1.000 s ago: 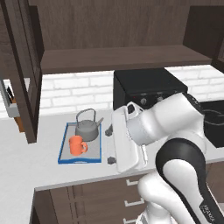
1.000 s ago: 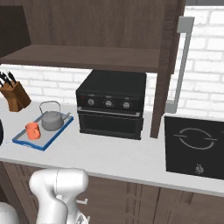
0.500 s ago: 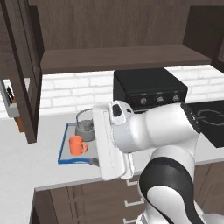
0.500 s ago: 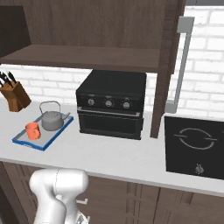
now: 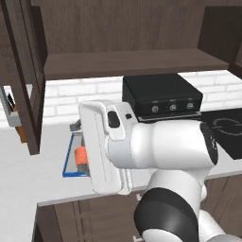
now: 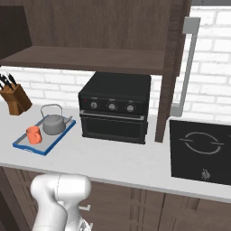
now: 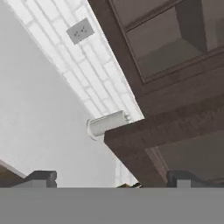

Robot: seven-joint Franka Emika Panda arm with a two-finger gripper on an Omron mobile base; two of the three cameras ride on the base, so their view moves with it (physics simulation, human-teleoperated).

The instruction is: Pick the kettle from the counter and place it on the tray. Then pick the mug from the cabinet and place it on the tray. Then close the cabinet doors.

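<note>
The blue-rimmed tray (image 6: pixel 28 147) lies on the counter (image 6: pixel 117 159) left of the oven. The grey kettle (image 6: pixel 54 124) and the orange mug (image 6: pixel 33 134) both stand on it. In the left base view my arm covers most of the tray (image 5: pixel 69 166); the mug (image 5: pixel 81 157) shows at its edge. The cabinet (image 6: pixel 90 58) stands with both doors swung out: the left door (image 5: pixel 23 80) and the right door (image 6: pixel 173 67). In the hand view my gripper (image 7: pixel 113 179) is open and empty, fingertips (image 7: pixel 41 177) wide apart, facing a door's edge (image 7: pixel 175 127) and a pale paper-towel roll on the counter beyond it.
A black oven (image 6: pixel 115 113) sits on the counter under the cabinet shelf. A knife block (image 6: pixel 16 97) stands at the far left and a black cooktop (image 6: pixel 200 149) at the right. The right door's bar handle (image 6: pixel 187 63) juts out. A wall outlet (image 7: pixel 80 30) is set in the white brick.
My arm has swung left and closer to the left base camera, now covering the kettle and most of the tray there. Kettle, mug and doors have not moved.
</note>
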